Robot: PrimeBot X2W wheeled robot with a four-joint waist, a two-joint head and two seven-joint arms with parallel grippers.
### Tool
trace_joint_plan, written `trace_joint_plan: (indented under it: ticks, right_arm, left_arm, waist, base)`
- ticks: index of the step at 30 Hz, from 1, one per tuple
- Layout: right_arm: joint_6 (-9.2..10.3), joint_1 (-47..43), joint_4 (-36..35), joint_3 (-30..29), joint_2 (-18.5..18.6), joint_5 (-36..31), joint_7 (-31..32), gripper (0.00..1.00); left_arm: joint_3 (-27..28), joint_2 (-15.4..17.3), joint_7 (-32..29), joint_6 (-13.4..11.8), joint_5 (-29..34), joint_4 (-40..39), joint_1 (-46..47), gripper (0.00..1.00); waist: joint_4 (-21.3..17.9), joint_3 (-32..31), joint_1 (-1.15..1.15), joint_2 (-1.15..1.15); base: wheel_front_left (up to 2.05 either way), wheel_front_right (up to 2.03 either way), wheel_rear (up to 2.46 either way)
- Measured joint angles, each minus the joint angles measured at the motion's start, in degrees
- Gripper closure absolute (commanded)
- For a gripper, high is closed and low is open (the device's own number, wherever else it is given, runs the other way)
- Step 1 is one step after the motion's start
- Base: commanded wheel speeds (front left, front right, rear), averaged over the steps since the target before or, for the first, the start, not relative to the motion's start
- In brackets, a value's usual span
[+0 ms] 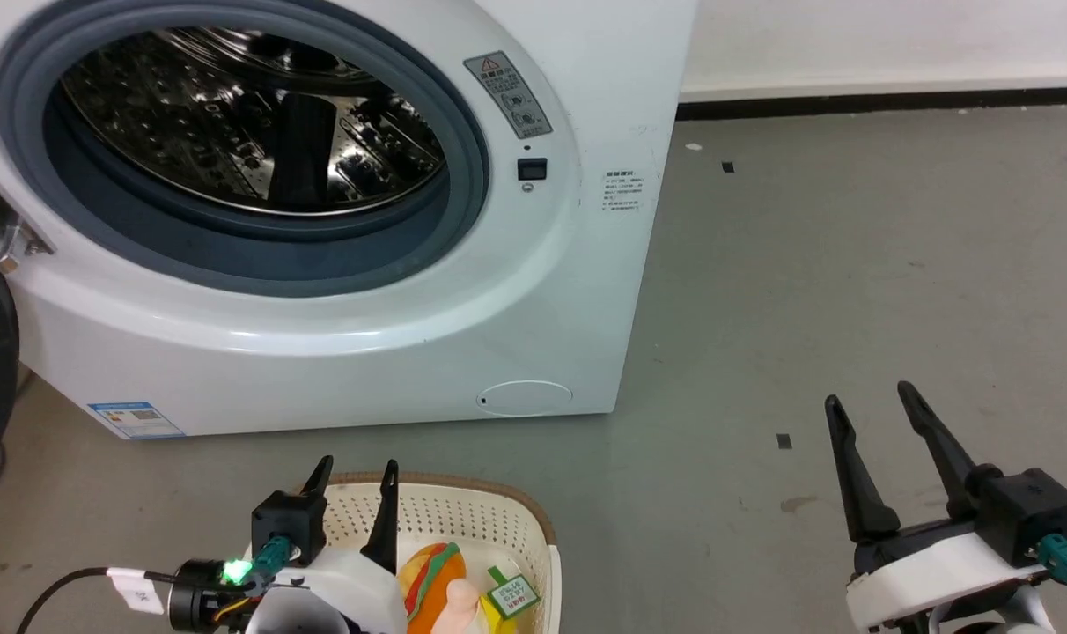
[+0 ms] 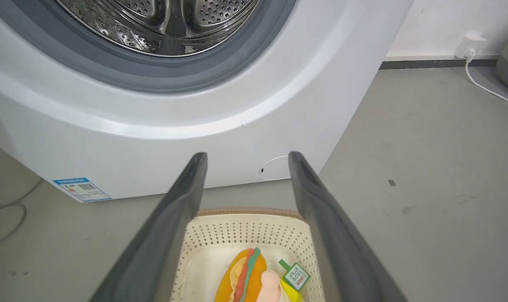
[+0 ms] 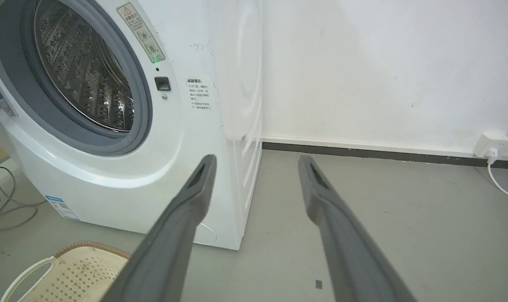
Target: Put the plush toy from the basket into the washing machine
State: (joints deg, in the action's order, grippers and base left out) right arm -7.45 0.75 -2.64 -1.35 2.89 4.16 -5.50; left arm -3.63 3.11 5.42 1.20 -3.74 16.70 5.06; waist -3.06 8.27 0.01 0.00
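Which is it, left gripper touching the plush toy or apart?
Apart. Left wrist view shows bare basket between the plush toy and both fingers of the left gripper.

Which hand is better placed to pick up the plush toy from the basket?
Left. The left hand is open over the basket, with the plush toy lying just beside it. The right hand is open too, but hangs over bare floor, off to the basket's right.

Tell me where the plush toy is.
In the head view, bottom centre: the plush toy lies in the basket, just right of the open left gripper.
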Motion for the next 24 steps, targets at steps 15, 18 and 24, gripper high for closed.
trace_joint_plan:
  ticks: [15,18,24]
  right_arm:
    - [0.0,1.38,-1.24,0.31,0.0,1.52,-1.76,0.0]
    - [0.0,1.68,-1.49,0.36,0.0,1.96,-2.2,0.0]
    - [0.0,2.37,-1.9,0.58,0.0,3.12,-2.78,0.0]
  left_arm:
    - [-1.9,1.44,1.2,1.52,-1.57,13.32,4.9,0.0]
    - [-2.48,1.81,1.53,1.9,-2.02,16.04,5.96,0.0]
    - [-3.48,2.9,1.69,2.52,-2.52,21.42,8.28,0.0]
  waist:
    - [-2.48,4.63,0.0,0.0]
    - [-3.08,5.63,0.0,0.0]
    - [-4.2,7.8,0.0,0.0]
  base:
    - [0.0,0.0,0.0]
    - [0.0,0.0,0.0]
    - [0.0,0.0,0.0]
